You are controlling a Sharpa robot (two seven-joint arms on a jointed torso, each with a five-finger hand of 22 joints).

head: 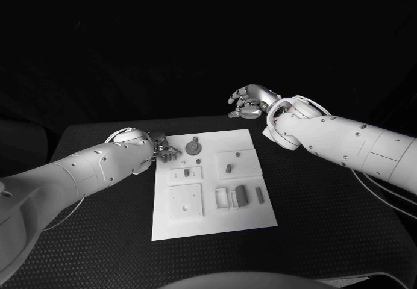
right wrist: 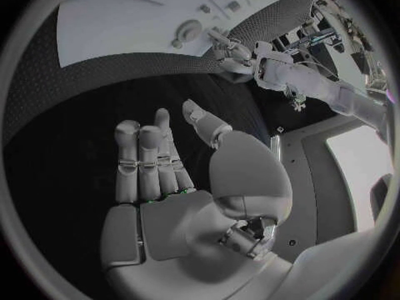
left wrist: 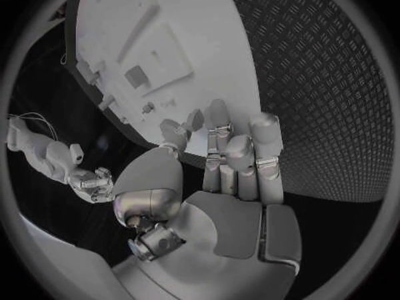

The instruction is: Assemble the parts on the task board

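Here the left hand (head: 165,152) sits low at the far left edge of the task board (head: 252,211), its fingers (left wrist: 237,155) loosely bent and a little apart, with nothing between them. In the left wrist view the fingertips reach to the board's edge; whether they touch the plate I cannot tell. The right hand (head: 249,101) is well apart from it, raised beyond the far right corner of the board, past the far edge of the counter (head: 330,241). Its fingers (right wrist: 149,160) lie side by side and curl slightly toward the palm, the thumb stands off to one side, and it carries nothing.

Just right of the left hand, on the far left part of the board, lies a round disc part (head: 193,146) with a small stem at its far side, and a small dark piece (head: 199,161) lies just near of it. To the right, in the far right quarter, a short peg (head: 228,169) stands in a square plate, with a tiny piece (head: 234,154) beyond it. Near of the disc, a small oblong block (head: 185,173) holds a dark peg, and nearer still sits a larger square block (head: 186,201). At the near right, several pieces (head: 240,195) lie in a row, pale ones to the left and darker ones to the right.

The white board lies in the middle of the black counter, lengthwise from near to far.
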